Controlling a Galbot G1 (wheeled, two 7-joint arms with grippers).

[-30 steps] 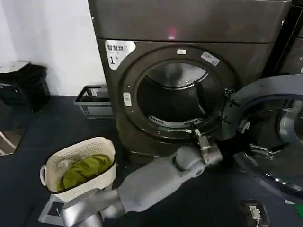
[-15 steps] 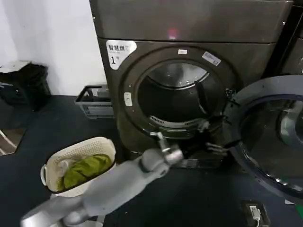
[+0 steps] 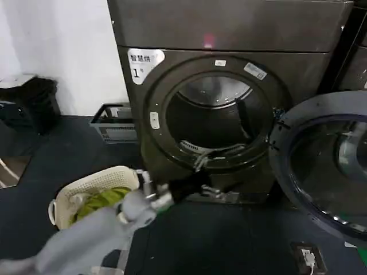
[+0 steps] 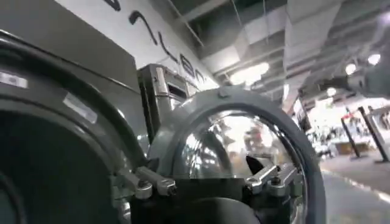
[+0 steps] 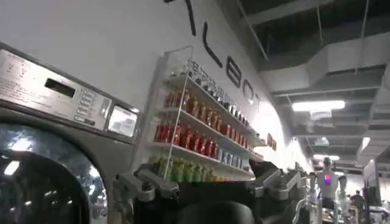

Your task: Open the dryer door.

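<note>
Left tool (image 3: 209, 166): held low in front of the drum opening, jaws apart and clamped on nothing; in the left wrist view the left tool (image 4: 210, 182) has its two fingers spread, with the door behind them.
Left arm: a second ago it reached across to the door's hinge side at the right; half a second ago it was mid-front; now it has drawn back toward the robot's left, elbow near the basket. Reads as a withdrawal after the push.
Right tool (image 5: 207, 182): jaws apart, empty, pointing up past a machine front and a far shelf of bottles (image 5: 195, 137); parked.
Dryer door (image 3: 321, 166): swung fully out to the right of the machine marked "1", inner side and glass toward the camera, well apart from the opening; position matches the earlier frames.
Drum opening (image 3: 212, 117): rim exposed except at the bottom, where the left tool covers part of it.
Laundry basket (image 3: 97, 192): on the floor at the left of the machine, green cloth inside, untouched.
Task status (judgement): door open; only the arm retreat seems left.
</note>
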